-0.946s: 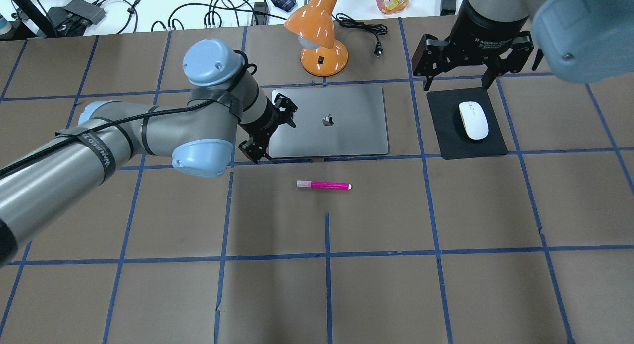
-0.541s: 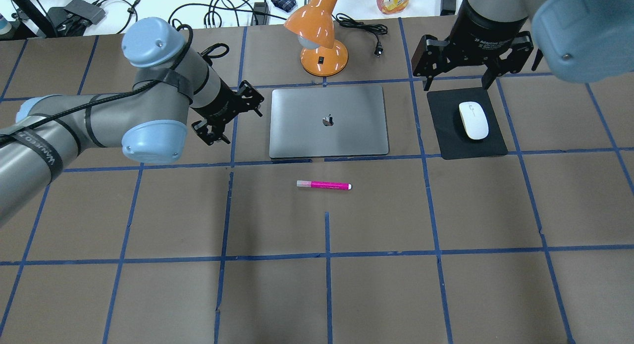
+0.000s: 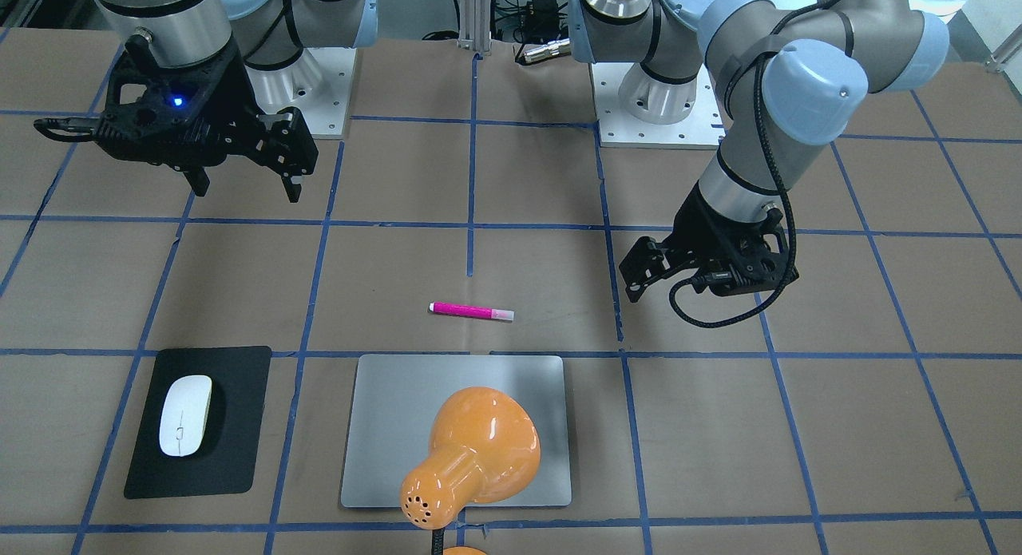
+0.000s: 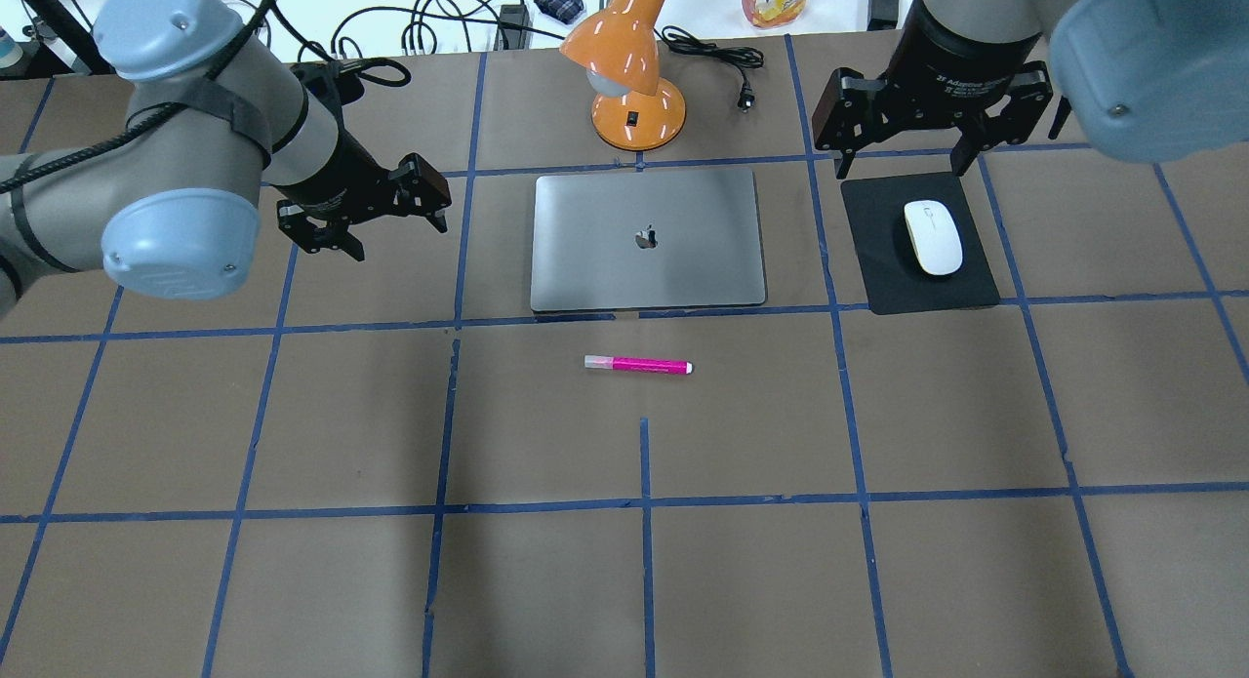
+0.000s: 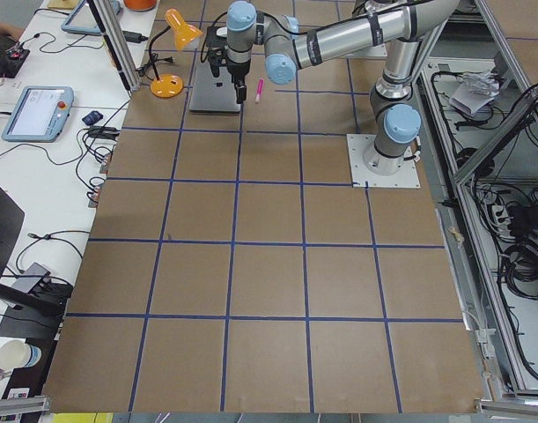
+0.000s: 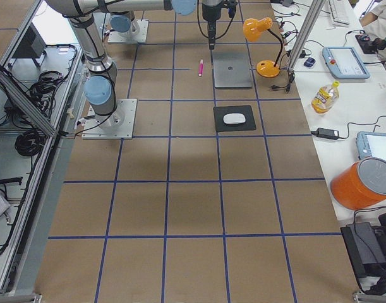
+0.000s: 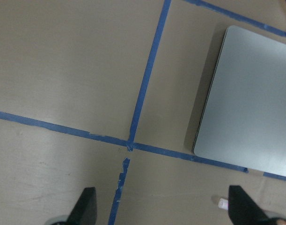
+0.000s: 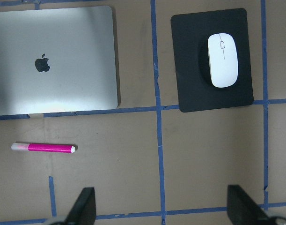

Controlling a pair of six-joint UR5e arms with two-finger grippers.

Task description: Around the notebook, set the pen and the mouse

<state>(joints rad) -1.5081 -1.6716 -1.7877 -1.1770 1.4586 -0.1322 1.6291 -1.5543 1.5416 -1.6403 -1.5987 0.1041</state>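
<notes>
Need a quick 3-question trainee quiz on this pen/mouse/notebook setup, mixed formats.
1. Fill in: the left gripper and right gripper both stand ___, holding nothing.
2. The pen lies: A) on the table beside the notebook, not touching it; B) on the notebook; C) in the left gripper.
3. True or false: the mouse sits directly on the bare table.
Key: 1 open. 2 A. 3 false, it sits on the black mouse pad.
</notes>
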